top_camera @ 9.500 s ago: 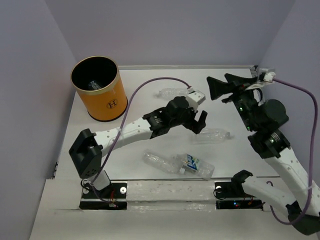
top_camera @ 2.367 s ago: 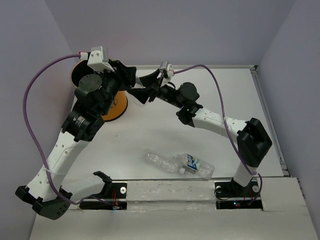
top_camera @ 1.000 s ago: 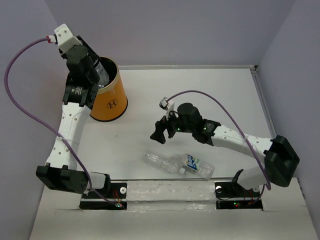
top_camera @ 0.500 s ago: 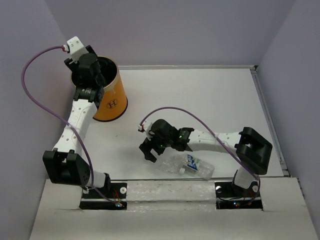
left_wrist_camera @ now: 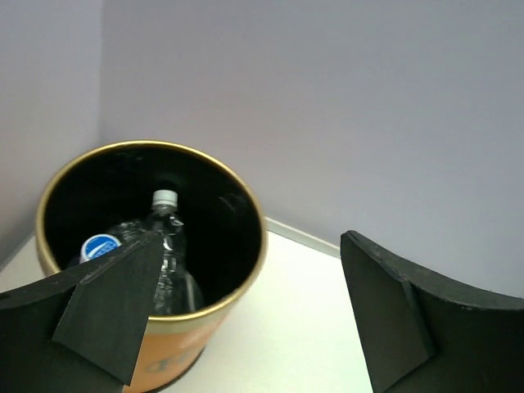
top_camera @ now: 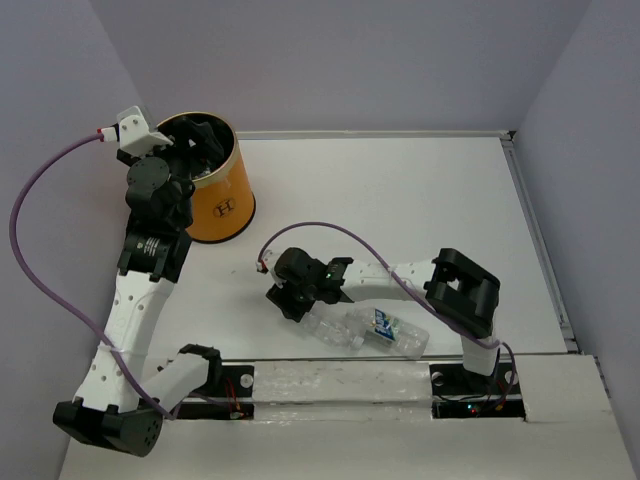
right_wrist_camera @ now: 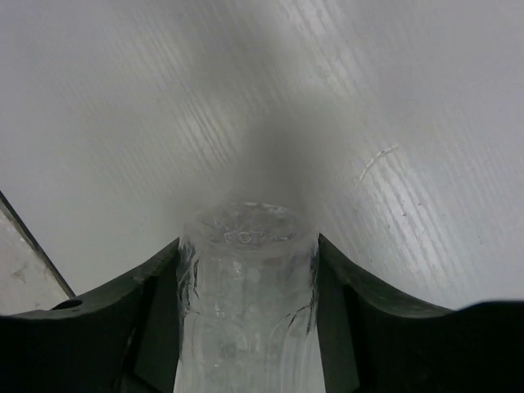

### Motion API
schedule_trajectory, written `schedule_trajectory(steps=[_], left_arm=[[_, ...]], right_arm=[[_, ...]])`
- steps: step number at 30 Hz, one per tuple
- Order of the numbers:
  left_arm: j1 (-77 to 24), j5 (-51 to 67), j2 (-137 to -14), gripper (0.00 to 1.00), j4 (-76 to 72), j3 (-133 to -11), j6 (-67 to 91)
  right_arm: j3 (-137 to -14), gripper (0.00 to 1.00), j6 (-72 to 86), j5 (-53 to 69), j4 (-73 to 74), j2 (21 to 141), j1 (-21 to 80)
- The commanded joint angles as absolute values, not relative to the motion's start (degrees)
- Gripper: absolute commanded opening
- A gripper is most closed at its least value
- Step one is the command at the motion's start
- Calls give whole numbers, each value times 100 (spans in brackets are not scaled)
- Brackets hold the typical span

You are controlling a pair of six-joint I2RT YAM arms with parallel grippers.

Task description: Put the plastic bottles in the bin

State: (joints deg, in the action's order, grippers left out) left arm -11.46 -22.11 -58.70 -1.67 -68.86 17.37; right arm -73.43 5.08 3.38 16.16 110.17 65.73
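Your right pincer [right_wrist_camera: 247, 246] is pinching the bare bottle [right_wrist_camera: 246, 327]. The bottle runs lengthwise between the fingers, and its round end shows just past the tips. In the top view this is at about 6 o'clock on the table [top_camera: 420, 200], close to the near edge. The labelled bottle [top_camera: 392, 330] lies just beside it at its 4 o'clock, and the two seem to touch.

Lift straight up first, so the held bottle comes away without dragging its neighbour. Only then swing toward the bin [top_camera: 222, 205] at 10 o'clock. The bottle is thin, clear, ribbed plastic, already creased where the fingers press. I'd expect it to give and slide rather than hold firm, so move smoothly and don't squeeze harder. It is probably very light, so a jerk is likelier than its weight to shake it loose.

Your left pincer [left_wrist_camera: 254, 237] hangs spread and empty over the bin's mouth. Take it away toward 9 o'clock before the right arm arrives, or the two will crowd each other.

The bin is a smooth orange cylinder, black inside with a pale rim, and much wider than a bottle. A rough centring over the mouth will do. A white-capped bottle [left_wrist_camera: 168, 246] and a blue cap [left_wrist_camera: 100, 246] already show inside.
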Motion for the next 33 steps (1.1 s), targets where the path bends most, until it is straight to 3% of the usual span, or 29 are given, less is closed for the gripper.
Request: schedule_trajectory(steps=[1,8,15,22,30,33], left_arm=[[-1318,-1065,-5257,99,218,-6750,1995],[-1327,-317,-4492,99,387,-7109,2074],[-1345,-176,-3639,99,272,-7084,2434],[-1704,-562,-3209,99,124,-7049,2504],[-1995,-914,-2918,99,-298,-6355,2505],[-2109,-993,-2962,99,-351,-6197,2461]], right_arm=[[-7866,49,685,105,1687,10706,6618],[-9332,39,537,35,1582,10116,6557],[-10844,35,580,316,-428,10361,5872],[-12532,32,1326,641,-2851,11749,5125],[-15817,31,2285,546,-4673,14456,4834],[-15408,31,2373,-25,-5413,14537,4834]])
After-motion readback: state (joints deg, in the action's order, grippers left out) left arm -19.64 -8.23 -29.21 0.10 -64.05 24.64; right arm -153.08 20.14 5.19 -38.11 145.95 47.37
